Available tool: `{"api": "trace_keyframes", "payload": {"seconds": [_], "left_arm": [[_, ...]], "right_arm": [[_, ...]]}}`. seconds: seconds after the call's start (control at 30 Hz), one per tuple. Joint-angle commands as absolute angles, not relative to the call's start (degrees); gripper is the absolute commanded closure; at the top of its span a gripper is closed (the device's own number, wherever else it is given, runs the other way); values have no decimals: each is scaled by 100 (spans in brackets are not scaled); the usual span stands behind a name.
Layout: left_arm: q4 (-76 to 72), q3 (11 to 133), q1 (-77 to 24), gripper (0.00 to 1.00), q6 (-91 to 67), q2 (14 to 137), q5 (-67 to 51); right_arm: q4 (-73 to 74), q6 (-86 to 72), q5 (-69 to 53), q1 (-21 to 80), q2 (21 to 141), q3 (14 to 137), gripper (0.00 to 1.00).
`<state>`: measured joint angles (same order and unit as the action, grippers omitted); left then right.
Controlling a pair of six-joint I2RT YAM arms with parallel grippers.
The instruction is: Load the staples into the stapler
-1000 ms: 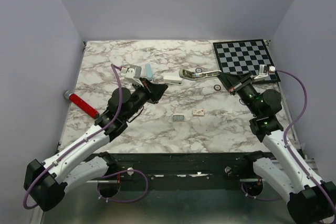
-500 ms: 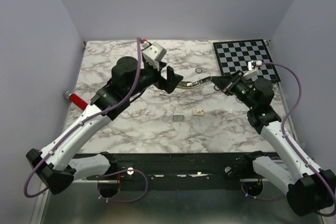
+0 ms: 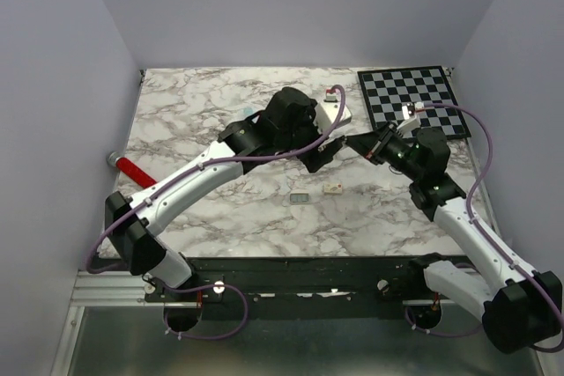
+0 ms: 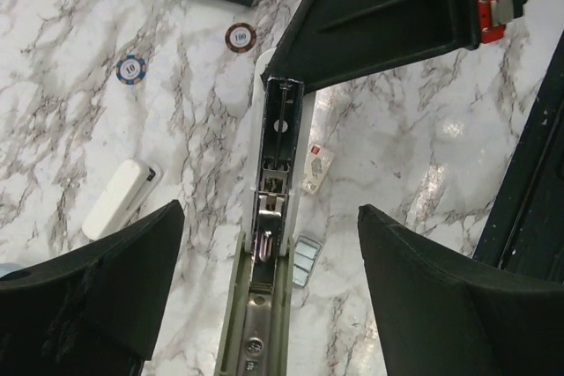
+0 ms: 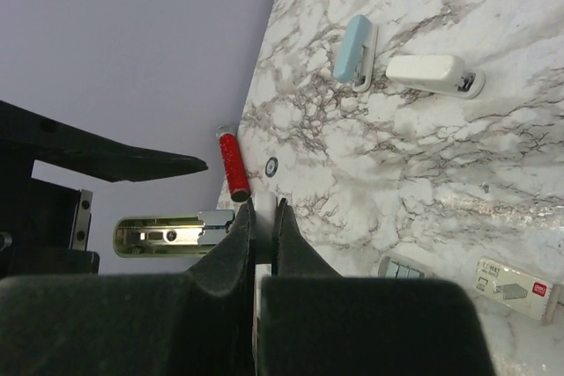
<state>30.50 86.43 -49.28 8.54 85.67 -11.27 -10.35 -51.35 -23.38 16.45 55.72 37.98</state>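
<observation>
1. Right pincer (image 5: 264, 209) is clenched on the open stapler's (image 4: 264, 305) far end.
2. Left pincer (image 4: 270, 210) is spread wide, straddling the stapler.
3. Staples (image 3: 300, 198) lie on the bench (image 3: 194, 103), at 7 o'clock from the left pincer.
4. Red chip (image 4: 240, 37) reads "100"; blue chip (image 4: 130, 69) reads "10".

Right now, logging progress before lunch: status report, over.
Left gripper open above open stapler. Right gripper shut on stapler. Staples on table, unloaded. Nothing covering them.
</observation>
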Motion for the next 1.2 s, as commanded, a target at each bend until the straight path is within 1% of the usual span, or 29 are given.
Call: {"api": "trace_keyframes", "payload": {"seconds": [0.0,0.03,0.07,0.2,0.27,0.53,0.67,0.73,0.83,0.87,0.9,0.93,0.97,1.03,1.17], "left_arm": [[3594,9175,-4939,17,1397,8903,-1196],[3630,9219,-4939,19,1415,9016,-1187],[3647,9246,-4939,25,1432,9052,-1160],[3814,9351,-4939,38,1564,9219,-1029],[3902,9404,-4939,39,1599,9299,-1028],[4060,9387,-4939,41,1652,9439,-1178],[4096,9361,-4939,49,1670,9501,-1169],[4078,9334,-4939,50,1661,9527,-1116],[3999,9255,-4939,54,1600,9562,-1055],[3973,9246,-4948,59,1574,9562,-1037],[3947,9203,-4940,60,1565,9571,-1037],[3920,9176,-4939,63,1556,9563,-1028],[3903,9167,-4939,68,1547,9563,-1037],[3876,9097,-4931,73,1556,9536,-1072],[3893,8974,-4896,95,1538,9466,-1125]], "right_arm": [[-1081,-5063,-2558,1723,5651,3999,99],[-1098,-5045,-2584,1731,5669,3982,99],[-1116,-5054,-2593,1731,5686,3973,99],[-1143,-5045,-2628,1749,5730,3955,99],[-1160,-5036,-2646,1740,5757,3955,99],[-1265,-5080,-2724,1767,5959,3999,99],[-1318,-5106,-2733,1793,6047,4017,99],[-1318,-5124,-2760,1810,6090,4017,99],[-1362,-5159,-2760,1854,6108,4017,99],[-1380,-5168,-2768,1854,6126,3999,99],[-1397,-5194,-2760,1863,6135,3990,99],[-1397,-5186,-2760,1872,6143,3982,99],[-1380,-5203,-2760,1872,6161,3981,99],[-1397,-5221,-2786,1881,6152,3955,99],[-1415,-5212,-2795,1890,6143,3911,99]]}}
